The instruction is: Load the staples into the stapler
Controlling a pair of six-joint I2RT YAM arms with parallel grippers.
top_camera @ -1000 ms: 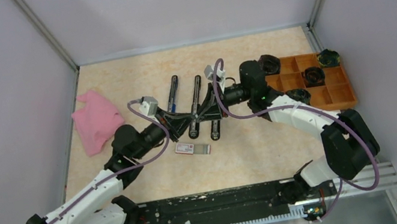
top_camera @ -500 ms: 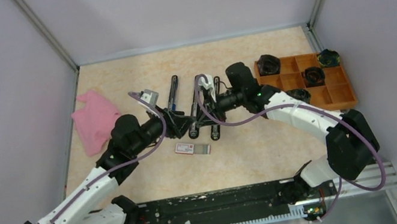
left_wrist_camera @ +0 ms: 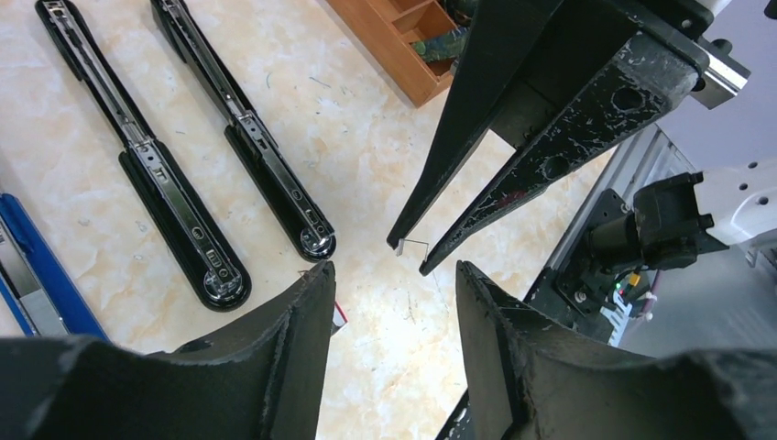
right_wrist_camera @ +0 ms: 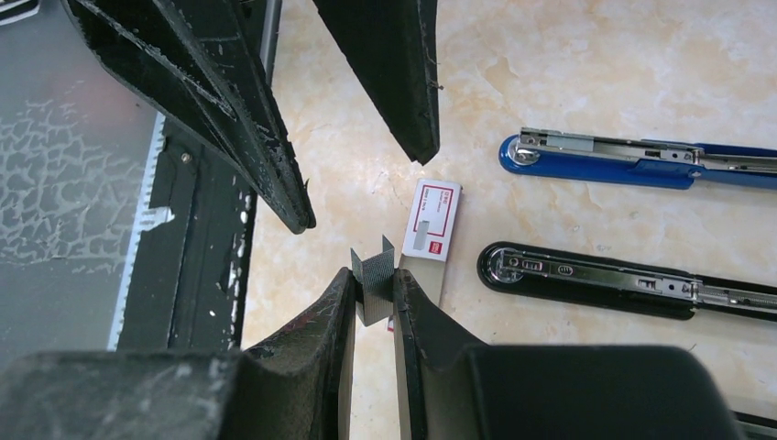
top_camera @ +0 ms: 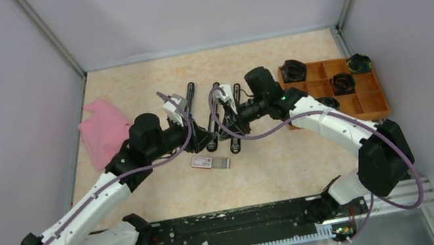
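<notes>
Where the two arms meet over the middle of the table (top_camera: 288, 164), the right gripper (right_wrist_camera: 374, 298) is seen closed on a grey staple strip (right_wrist_camera: 376, 261). Facing it, the left gripper (left_wrist_camera: 394, 275) is held open, with nothing in it. The white staples box (right_wrist_camera: 433, 220) is laid flat beneath them, a black stapler (right_wrist_camera: 586, 273) opened out just beside it and a blue stapler (right_wrist_camera: 632, 160) beyond, toward the left edge.

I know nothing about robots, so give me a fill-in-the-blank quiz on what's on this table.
The right gripper pinches a grey strip of ___.
The left gripper stands ___, holding nothing.
The white box carries ___ print.
The cloth is ___.
Missing words: staples; open; red; pink.
</notes>
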